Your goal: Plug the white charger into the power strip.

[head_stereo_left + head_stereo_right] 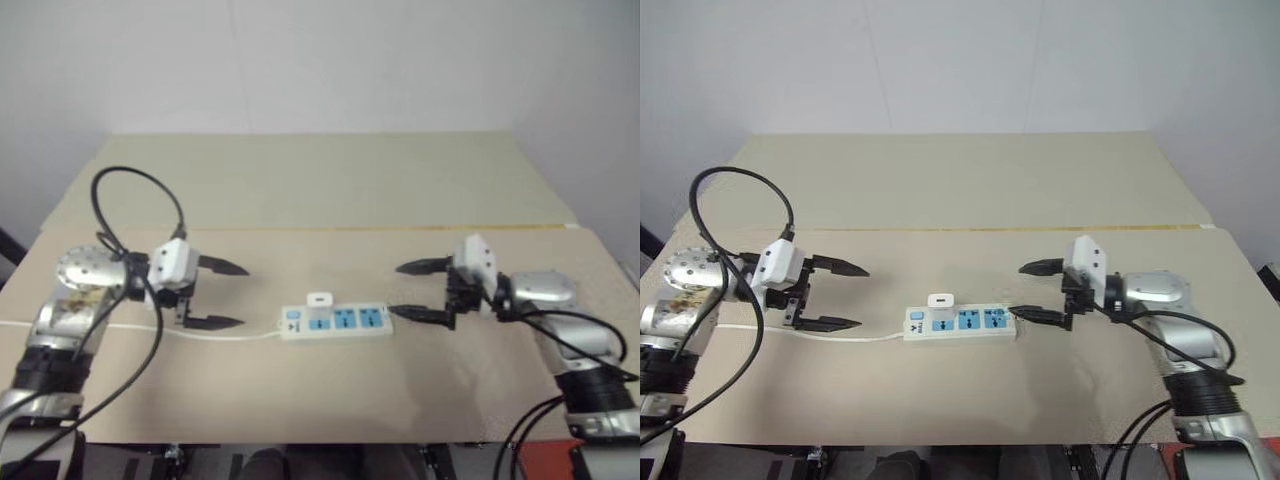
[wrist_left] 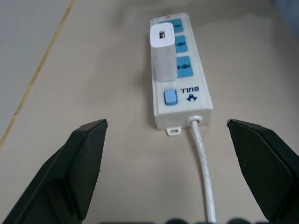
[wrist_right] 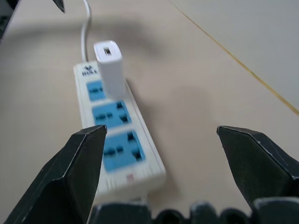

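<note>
With the small white rectangular charger (image 1: 319, 300) standing seated in the long white blue-faced power strip (image 1: 336, 321), left gripper (image 1: 218, 294) and right gripper (image 1: 418, 290) are being held released, empty, on either side; plugging is judged finished.

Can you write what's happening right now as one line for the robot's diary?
white charger: plugged upright in power strip, outlet nearest switch | left pincer: open, empty | right pincer: open, empty | both clear of strip

Head eyes overlook table (image 1: 330, 400); wrists face power strip (image 2: 180, 84) close.
</note>
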